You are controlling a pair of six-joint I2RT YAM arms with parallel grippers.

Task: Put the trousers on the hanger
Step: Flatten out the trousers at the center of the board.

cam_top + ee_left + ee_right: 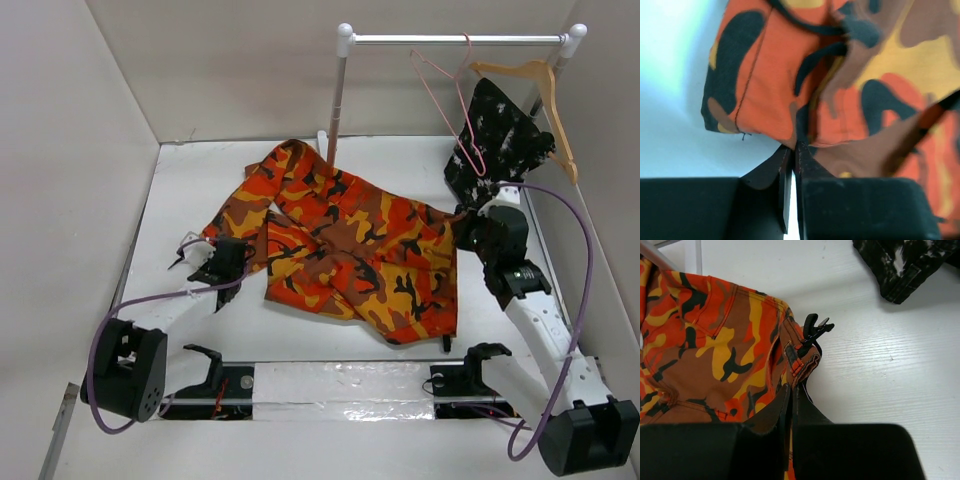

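The camouflage trousers (pixel 345 240) in orange, red, yellow and black lie crumpled across the middle of the white table. My left gripper (pixel 238 256) is at their left edge, and its jaws (pixel 792 147) are shut on a fold of the trousers (pixel 805 75). My right gripper (pixel 462 228) is at their right end, shut on the waistband corner of the trousers (pixel 740 350) beside a black clip (pixel 815 330). The pink wire hanger (pixel 450 110) hangs by its hook from the rail at the back right, clear of both grippers.
A white rail (pixel 455 40) on posts stands at the back. It also carries a light-brown wooden hanger (pixel 545 100) with a black speckled garment (pixel 500 140) draped from it, the black garment (pixel 905 265) reaching the table. White walls close in the left, back and right.
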